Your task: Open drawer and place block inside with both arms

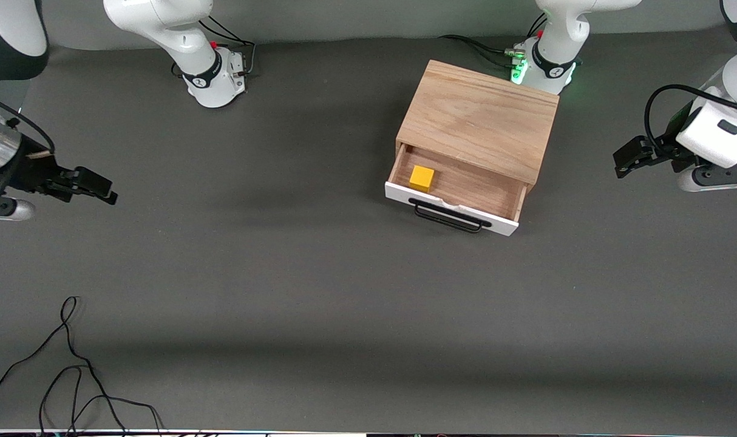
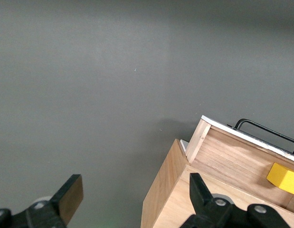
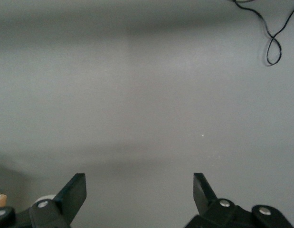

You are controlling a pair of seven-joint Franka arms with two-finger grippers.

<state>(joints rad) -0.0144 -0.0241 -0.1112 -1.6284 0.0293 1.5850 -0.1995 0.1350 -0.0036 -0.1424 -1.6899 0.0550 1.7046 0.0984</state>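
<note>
The drawer (image 1: 459,188) of the light-wood box (image 1: 481,118) stands pulled out, with its white front panel and black bar handle (image 1: 448,217) toward the front camera. The yellow block (image 1: 422,178) sits inside it, at the end toward the right arm. The block (image 2: 284,178) and the drawer (image 2: 241,152) also show in the left wrist view. My left gripper (image 1: 624,161) is open and empty, in the air at the left arm's end of the table, apart from the box. My right gripper (image 1: 104,189) is open and empty, over bare table at the right arm's end.
A loose black cable (image 1: 71,364) lies on the grey table (image 1: 283,273) near its front edge at the right arm's end; it also shows in the right wrist view (image 3: 272,38). Both arm bases (image 1: 213,76) stand along the table's back edge.
</note>
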